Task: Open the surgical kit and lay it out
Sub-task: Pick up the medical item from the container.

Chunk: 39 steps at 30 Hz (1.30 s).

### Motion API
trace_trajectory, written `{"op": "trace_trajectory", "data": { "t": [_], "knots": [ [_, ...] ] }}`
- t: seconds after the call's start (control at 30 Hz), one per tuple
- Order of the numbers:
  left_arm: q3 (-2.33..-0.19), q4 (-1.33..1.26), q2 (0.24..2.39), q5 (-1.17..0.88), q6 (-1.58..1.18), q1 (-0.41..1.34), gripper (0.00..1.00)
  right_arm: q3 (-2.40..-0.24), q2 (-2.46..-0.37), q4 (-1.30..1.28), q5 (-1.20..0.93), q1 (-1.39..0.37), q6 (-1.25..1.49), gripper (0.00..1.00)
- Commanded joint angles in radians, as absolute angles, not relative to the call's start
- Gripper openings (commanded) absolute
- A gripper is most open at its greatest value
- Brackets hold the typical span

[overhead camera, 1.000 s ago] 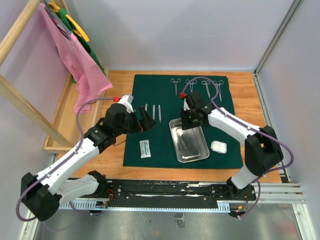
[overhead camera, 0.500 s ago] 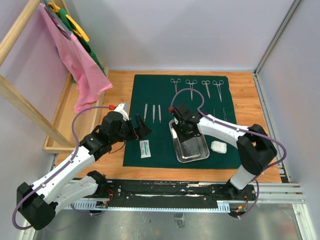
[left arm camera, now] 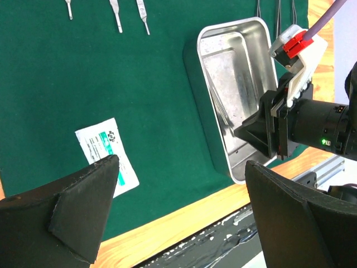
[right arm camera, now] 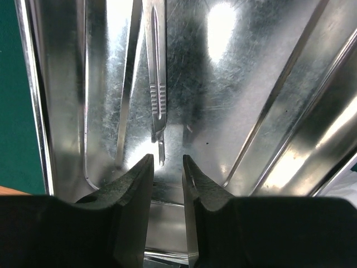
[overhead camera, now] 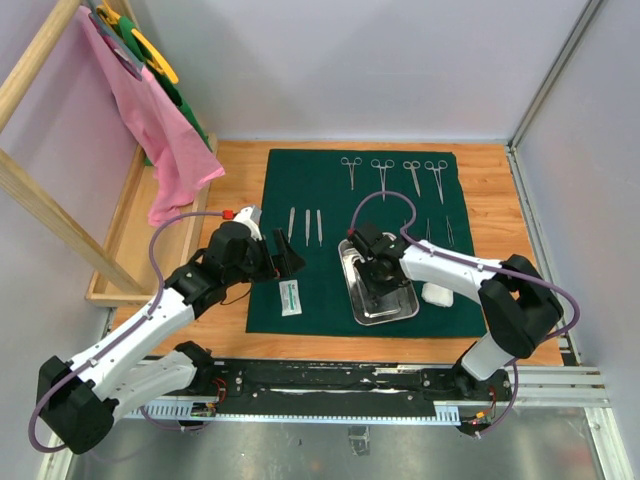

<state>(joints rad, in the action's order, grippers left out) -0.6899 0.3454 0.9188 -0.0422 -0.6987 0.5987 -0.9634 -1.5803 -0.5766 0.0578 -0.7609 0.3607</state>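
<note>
The dark green cloth (overhead camera: 325, 195) lies spread flat on the table. The steel tray (overhead camera: 398, 305) sits on it right of centre. My right gripper (overhead camera: 372, 276) is down inside the tray. In the right wrist view its jaws (right arm camera: 167, 163) stand a narrow gap apart, with the tip of a slim steel tool (right arm camera: 156, 95) just ahead of them, lying on the tray floor (right arm camera: 234, 84). My left gripper (overhead camera: 288, 256) hovers open and empty over the cloth, above the small white packet (overhead camera: 290, 297). The packet (left arm camera: 106, 152) and tray (left arm camera: 231, 72) also show in the left wrist view. The gauze wad (overhead camera: 437, 294) lies right of the tray.
Several clamps (overhead camera: 392, 172) lie in a row along the cloth's far edge. Three slim tools (overhead camera: 305, 224) lie left of the tray and tweezers (overhead camera: 448, 230) to its right. A pink cloth (overhead camera: 160, 140) hangs on a wooden rack at far left.
My right gripper has moved from the tray's far end down into the tray, toward its near half. My left gripper has drifted slightly nearer the packet.
</note>
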Motion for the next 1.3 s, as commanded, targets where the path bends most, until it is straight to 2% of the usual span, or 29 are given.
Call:
{"op": "trace_trajectory", "data": {
  "t": [0.0, 1.27],
  "knots": [
    [-0.674, 0.31, 0.927, -0.055, -0.684, 0.593, 0.99, -0.944, -1.57, -0.589, 0.084, -0.782, 0.391, 0.28],
    [-0.671, 0.305, 0.914, -0.056, -0.68, 0.586, 0.99, -0.923, -1.652, -0.564, 0.073, -0.804, 0.45, 0.2]
  ]
}}
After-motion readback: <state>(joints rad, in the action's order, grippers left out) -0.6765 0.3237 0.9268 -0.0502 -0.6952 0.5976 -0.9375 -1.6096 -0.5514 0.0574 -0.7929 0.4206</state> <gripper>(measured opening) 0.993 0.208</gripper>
